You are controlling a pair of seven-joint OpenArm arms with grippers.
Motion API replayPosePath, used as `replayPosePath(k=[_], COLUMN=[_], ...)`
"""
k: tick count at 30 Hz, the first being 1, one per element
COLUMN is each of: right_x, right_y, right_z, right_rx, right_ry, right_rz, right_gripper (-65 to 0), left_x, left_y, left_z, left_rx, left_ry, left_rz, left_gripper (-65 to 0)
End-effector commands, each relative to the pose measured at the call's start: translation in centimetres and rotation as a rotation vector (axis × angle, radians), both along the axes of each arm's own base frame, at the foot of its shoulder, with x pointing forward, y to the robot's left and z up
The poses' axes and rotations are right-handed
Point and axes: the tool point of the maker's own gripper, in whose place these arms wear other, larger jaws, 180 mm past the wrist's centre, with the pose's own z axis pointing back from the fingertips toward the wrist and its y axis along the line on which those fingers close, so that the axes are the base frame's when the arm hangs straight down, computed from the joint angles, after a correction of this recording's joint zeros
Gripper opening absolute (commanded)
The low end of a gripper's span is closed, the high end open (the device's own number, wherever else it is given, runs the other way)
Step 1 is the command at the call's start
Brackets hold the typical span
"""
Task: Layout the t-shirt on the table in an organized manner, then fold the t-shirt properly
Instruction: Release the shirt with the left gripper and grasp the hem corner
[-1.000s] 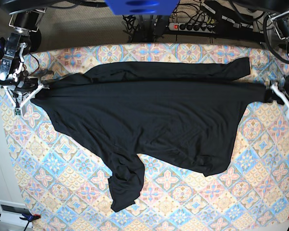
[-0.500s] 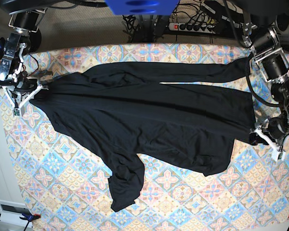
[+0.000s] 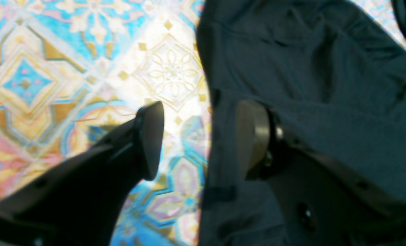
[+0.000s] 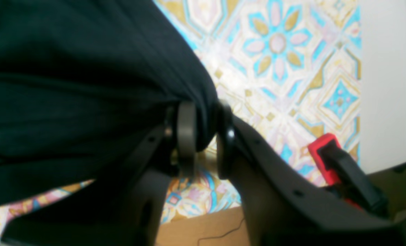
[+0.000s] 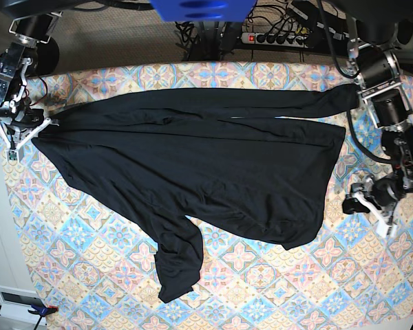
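From above we see the t-shirt (image 5: 193, 165) lying across most of the counter (image 5: 261, 289), one sleeve running along the far edge toward the far corner on the view's right, the other trailing down toward the near edge. That view leaves both sets of jaws too small to judge; the wrist cameras settle it.

The right gripper (image 4: 203, 136), at the counter's edge on the overhead view's left, has its jaws clenched on a bunched fold of the t-shirt. Only this close view shows the pinched cloth between the pads, and a red and black clamp (image 4: 343, 167) fixed on the counter's edge just beside it.

The left gripper (image 3: 199, 140) stands released, jaws about half open. One finger (image 3: 148, 136) hangs over bare patterned cloth, the other (image 3: 254, 136) over the black fabric, so the t-shirt's edge runs between them. Neither finger touches anything.

Overhead, we see open patterned counter along the whole near edge, in both near corners, and in a strip along the edge by the left gripper. The far edge has only a narrow free band behind the sleeve.
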Motion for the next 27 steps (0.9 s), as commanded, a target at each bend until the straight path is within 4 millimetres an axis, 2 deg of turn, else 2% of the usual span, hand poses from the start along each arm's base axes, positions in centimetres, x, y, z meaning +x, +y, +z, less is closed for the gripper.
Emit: replayPosePath(k=[1,5,8,10,12,17,21,27], right_x=[0.8,0.9,1.0,1.0,1.0,0.9,0.8,0.9], right_y=[-1.1,-0.8,-0.7,-0.7,-0.7,-0.7,-0.7,-0.7], right_z=[1.6,1.5,1.5,1.5,1.5,1.4,1.4,1.5], right_rx=[-0.036,-0.032,-0.032,-0.032,-0.031,-0.031,-0.031,-0.031], right_ry=[-0.043,-0.041,-0.040,-0.040,-0.040,-0.038,-0.036,-0.039], right_rz=[-0.002,0.003,0.006,0.006,0.006,0.006,0.006,0.006], right_gripper=[-55.6,-55.6,-55.6,-55.6,-55.6,-55.6,-55.7,-55.7], left_x=[1.3,2.5,3.5,4.9,6.0,8.5,9.8,10.2], left_y=[1.6,1.6,-1.6,-3.7,-6.1,-9.3,-10.2,-7.7], left_z=[3.0,4.2,2.4,1.8,0.4,-2.0,-2.0,-2.1], left_rx=[0.020,0.010,-0.073,-0.099,-0.140,-0.201,-0.196,-0.175], left_ry=[-0.090,-0.191,-0.200,-0.203,-0.193,-0.184,-0.214,-0.213], left_rz=[0.021,0.039,0.027,0.019,0.030,0.106,0.161,0.307], left_gripper=[-32.0,-32.0,-32.0,-32.0,-32.0,-32.0,-32.0,-32.0])
